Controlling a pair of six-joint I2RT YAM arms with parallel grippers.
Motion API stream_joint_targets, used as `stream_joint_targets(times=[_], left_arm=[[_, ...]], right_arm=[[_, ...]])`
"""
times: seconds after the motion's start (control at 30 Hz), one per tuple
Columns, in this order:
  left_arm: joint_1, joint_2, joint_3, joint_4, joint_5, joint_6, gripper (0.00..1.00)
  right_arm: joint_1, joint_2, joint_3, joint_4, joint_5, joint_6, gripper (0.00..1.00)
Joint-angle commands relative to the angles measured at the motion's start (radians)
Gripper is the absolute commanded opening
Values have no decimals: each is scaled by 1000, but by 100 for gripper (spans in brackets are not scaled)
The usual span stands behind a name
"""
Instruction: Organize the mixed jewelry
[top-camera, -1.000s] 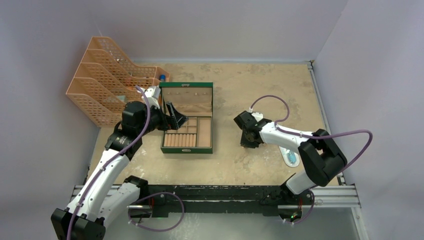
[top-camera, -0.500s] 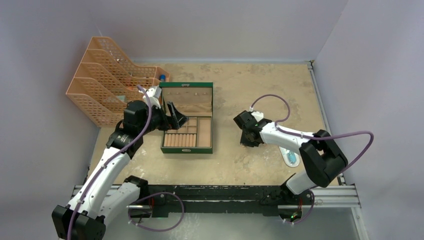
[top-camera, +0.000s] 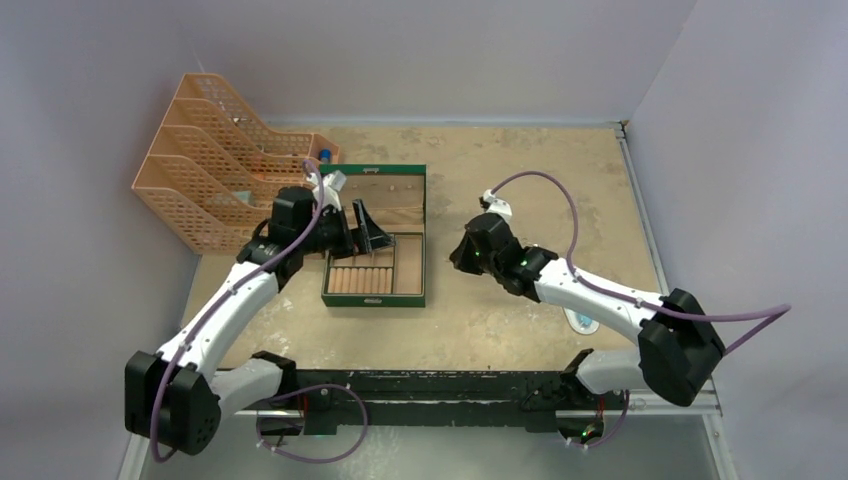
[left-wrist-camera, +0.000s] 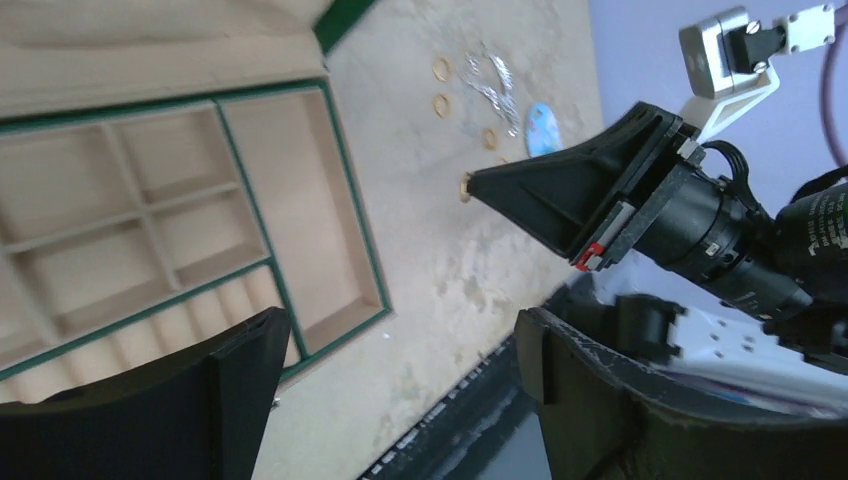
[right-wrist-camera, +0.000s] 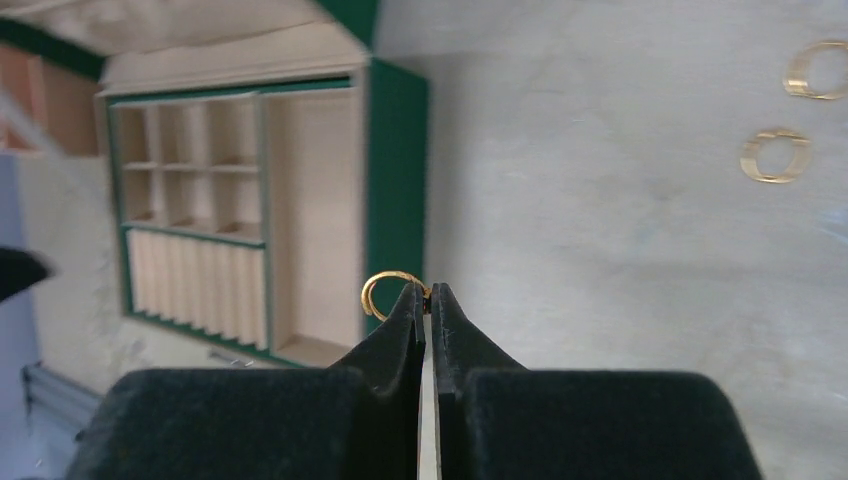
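Fingertips (right-wrist-camera: 405, 330) of our right hand (right-wrist-camera: 428, 298) pinch a thin gold ring (right-wrist-camera: 392, 274) above the desk (right-wrist-camera: 600, 260), beside the green jewelry box (right-wrist-camera: 396, 150), where our left hand (left-wrist-camera: 400, 330) hangs spread. Farther off lie loose rings (right-wrist-camera: 775, 156) and a silvery tangle (left-wrist-camera: 497, 82).

Soft, even, bright light; only faint shadows beside the box (top-camera: 372, 298). Right wrist view is motion-blurred: box edges and rings (right-wrist-camera: 775, 155) right of it smear. Left fingers (left-wrist-camera: 150, 400) look soft.
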Motion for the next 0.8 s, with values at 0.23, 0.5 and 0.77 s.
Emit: stream_joint_targets(times=[0.23,0.5,0.77], left_arm=[[-31,127,-143,424,302,-266,49],[-60,184,-164,446,295,-268,49],[-66,218,-162,434,268,-267,38]], right_arm=[[136,24,2,266,-129,30,2],[158,54,12,308,-164,41,2],[163,77,28,313,-177,38,2]])
